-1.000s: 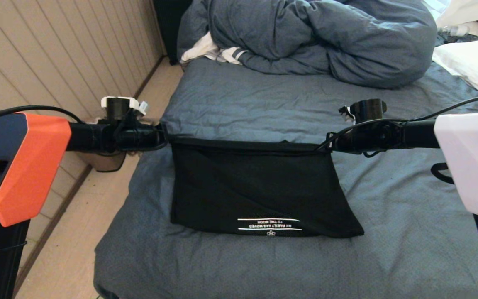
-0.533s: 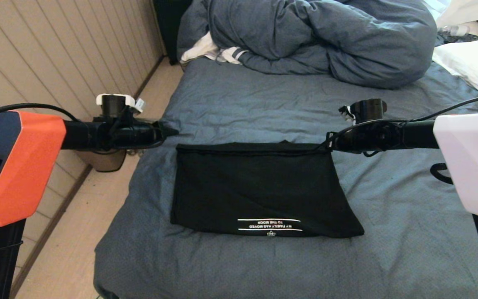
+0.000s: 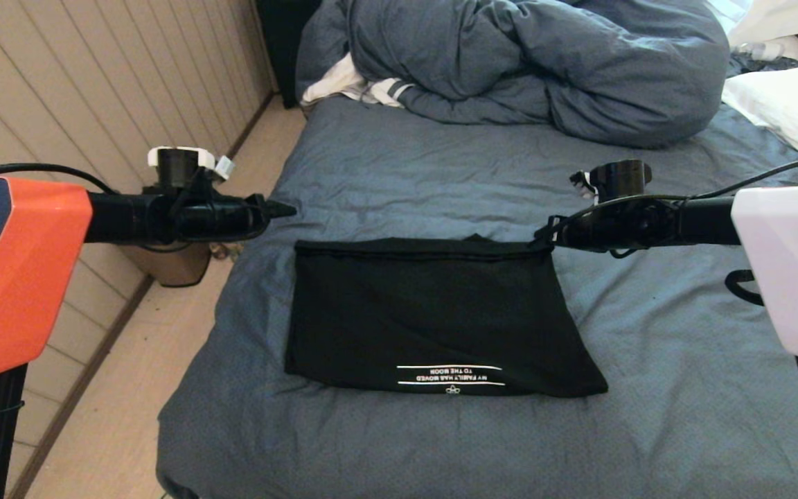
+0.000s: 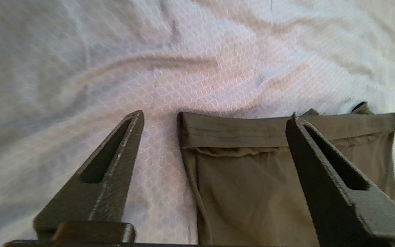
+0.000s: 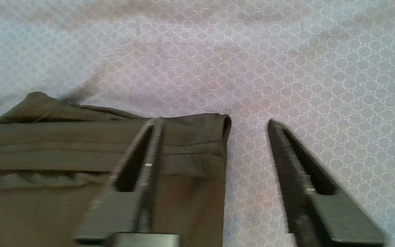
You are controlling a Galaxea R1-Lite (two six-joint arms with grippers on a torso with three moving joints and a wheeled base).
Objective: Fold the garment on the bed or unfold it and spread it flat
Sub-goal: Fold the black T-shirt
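Black folded garment (image 3: pixel 433 315) flat on the bed (image 3: pixel 648 416), long axis left-right, upside-down text at near edge, left claw (image 4: pixel 214 120) and right claw (image 5: pixel 214 123) both released at far corners.

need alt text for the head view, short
A folded black T-shirt lies flat on a blue-grey bed, white text near its front edge. Both grippers hover open at its far corners, left gripper and right gripper. A bunched duvet sits behind.

thin matt black cloth garment (image 3: pixel 433 312), wrinkled honeycomb-textured blue-grey sheet on the bed (image 3: pixel 399 166)
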